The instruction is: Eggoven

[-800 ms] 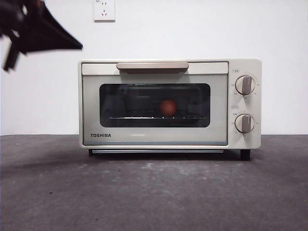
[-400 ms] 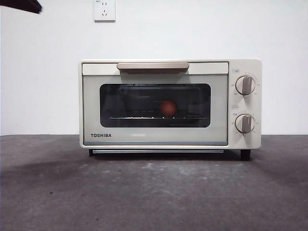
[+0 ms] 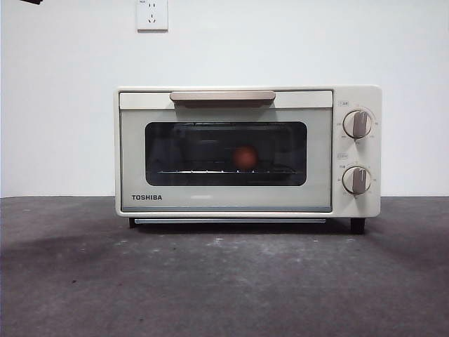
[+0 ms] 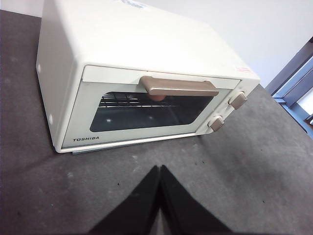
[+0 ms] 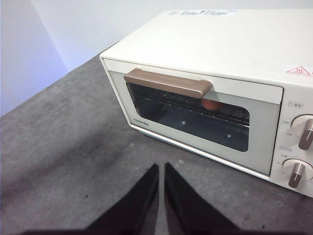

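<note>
The cream TOSHIBA oven stands on the dark table with its door closed. Behind the dark glass the reddish-brown egg rests on the wire rack, also visible as the egg under the handle and the egg in the left wrist view. My left gripper is shut and empty, held back above the table in front of the oven. My right gripper is shut and empty, also back from the oven, off its right front corner.
Two knobs sit on the oven's right panel, and a bronze handle runs along the door's top. A wall socket is on the white wall. A black arm tip shows at the top left corner.
The dark arm at the top left of the front view has withdrawn upward and almost out of the picture. The oven and egg have not moved.
</note>
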Tool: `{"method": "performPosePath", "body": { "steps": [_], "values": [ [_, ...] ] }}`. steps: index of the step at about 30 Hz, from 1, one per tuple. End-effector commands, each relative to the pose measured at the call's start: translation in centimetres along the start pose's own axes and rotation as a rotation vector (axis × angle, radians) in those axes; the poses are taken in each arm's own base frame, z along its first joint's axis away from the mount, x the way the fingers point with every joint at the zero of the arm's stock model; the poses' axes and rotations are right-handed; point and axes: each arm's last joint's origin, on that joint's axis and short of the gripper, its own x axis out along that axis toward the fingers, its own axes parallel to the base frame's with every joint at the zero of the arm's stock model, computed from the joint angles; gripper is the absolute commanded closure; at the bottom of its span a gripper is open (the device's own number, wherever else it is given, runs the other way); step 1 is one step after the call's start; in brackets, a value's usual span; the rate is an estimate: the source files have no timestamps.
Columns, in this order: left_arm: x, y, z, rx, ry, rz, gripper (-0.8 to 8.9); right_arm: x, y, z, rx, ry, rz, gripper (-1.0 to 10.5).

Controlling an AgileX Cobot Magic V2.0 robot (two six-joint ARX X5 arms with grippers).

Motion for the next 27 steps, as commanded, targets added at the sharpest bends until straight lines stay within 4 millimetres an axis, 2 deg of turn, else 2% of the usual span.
{"method": "performPosePath", "body": {
  "steps": [1, 10, 14, 17, 20, 22, 27],
  "values": [
    [0.0, -0.2, 0.5, 0.022, -0.022, -0.010, 8.08, -0.1, 0.2, 0.4, -0.010, -0.025, 0.010, 9.4],
    [0.1, -0.2, 0.5, 0.032, -0.017, -0.007, 8.08, -0.8, 0.3, 0.6, -0.010, -0.059, 0.019, 9.4],
    [0.1, -0.1, 0.5, 0.245, -0.026, 0.007, 8.08, -0.8, 0.3, 0.6, -0.010, -0.060, 0.018, 9.4],
    [-0.3, 0.3, 0.7, 0.343, -0.054, 0.134, 8.08, -0.8, 0.3, 0.6, -0.010, -0.059, 0.019, 9.4],
    [-1.3, 1.2, 0.6, 0.369, -0.107, 0.279, 8.08, -0.8, 0.3, 0.6, -0.010, -0.058, 0.019, 9.4],
    [-2.0, 1.9, -0.3, 0.383, -0.150, 0.332, 8.08, -0.8, 0.3, 0.6, -0.010, -0.059, 0.019, 9.4],
    [-3.0, 4.0, -4.1, 0.378, -0.266, 0.497, 8.08, -0.8, 0.3, 0.6, -0.010, -0.061, 0.019, 9.4]
  ]
}}
